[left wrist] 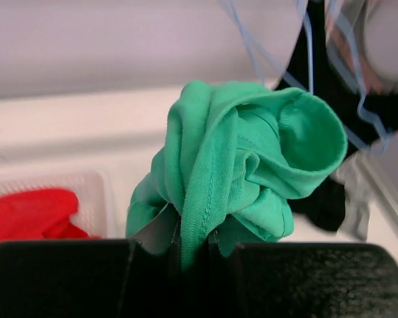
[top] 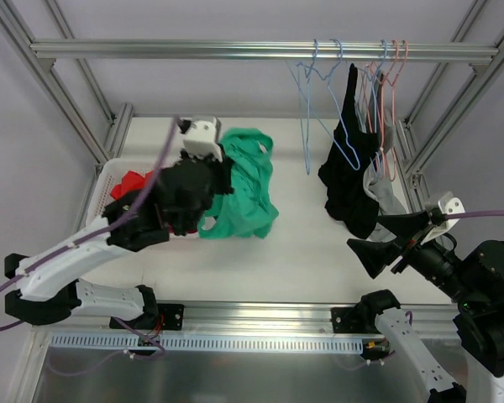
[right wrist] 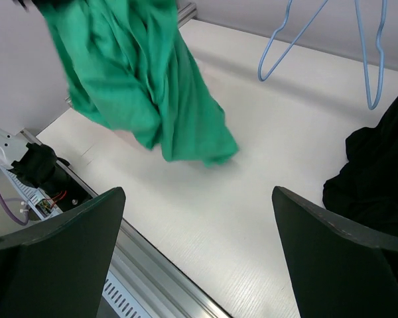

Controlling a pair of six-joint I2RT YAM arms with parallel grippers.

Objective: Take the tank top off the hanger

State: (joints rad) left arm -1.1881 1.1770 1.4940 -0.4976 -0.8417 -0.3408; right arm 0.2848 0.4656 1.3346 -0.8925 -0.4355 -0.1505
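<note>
A green tank top (top: 245, 189) hangs bunched from my left gripper (top: 214, 172), which is shut on a fold of it; its lower end hangs above the white table. In the left wrist view the green cloth (left wrist: 245, 165) rises from between the shut fingers (left wrist: 156, 235). It also shows in the right wrist view (right wrist: 139, 86). Empty blue hangers (top: 319, 92) hang from the top rail. My right gripper (top: 385, 239) is open and empty at the right, near a black garment (top: 353, 180) that hangs on a hanger.
A white basket (top: 105, 180) at the left holds a red garment (top: 133, 181). Pink hangers (top: 386, 75) and a grey garment (top: 386, 193) hang at the right by the black one. Aluminium frame posts (top: 454, 101) stand around the table.
</note>
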